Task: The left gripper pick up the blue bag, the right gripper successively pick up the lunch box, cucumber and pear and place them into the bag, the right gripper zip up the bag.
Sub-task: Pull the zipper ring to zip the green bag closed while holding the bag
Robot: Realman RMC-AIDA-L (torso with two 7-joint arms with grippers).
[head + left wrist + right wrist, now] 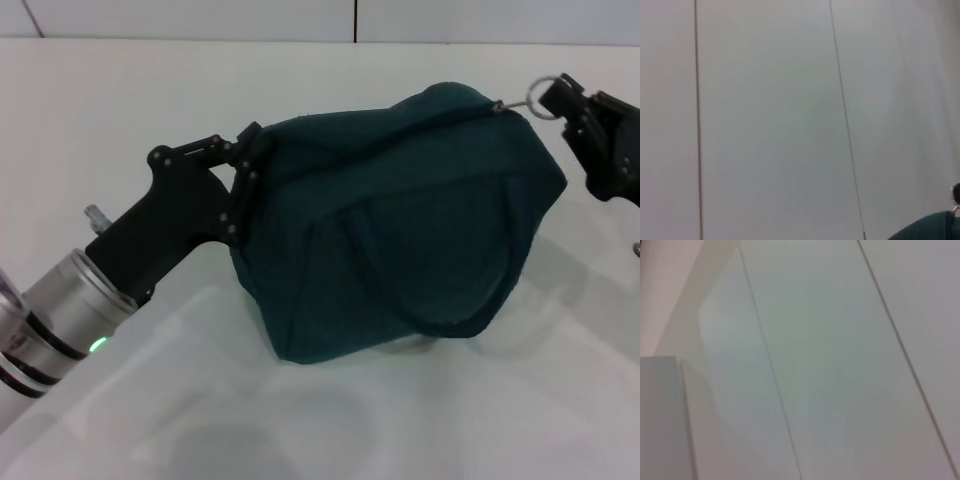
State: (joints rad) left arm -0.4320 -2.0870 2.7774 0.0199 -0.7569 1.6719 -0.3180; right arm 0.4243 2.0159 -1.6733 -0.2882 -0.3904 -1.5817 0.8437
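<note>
The left gripper [243, 185] reaches in from the near left, its fingers clamped on the end of the blue bag [400, 220], which bulges just beyond them, zipper closed. At the bag's far right end, the right gripper [560, 100] pinches the silver ring pull [541, 97] between closed fingers.

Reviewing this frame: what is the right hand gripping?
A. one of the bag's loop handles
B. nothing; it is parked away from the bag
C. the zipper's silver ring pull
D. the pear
C: in the head view the right hand pinches the silver ring pull at the top corner of the blue bag.
</note>
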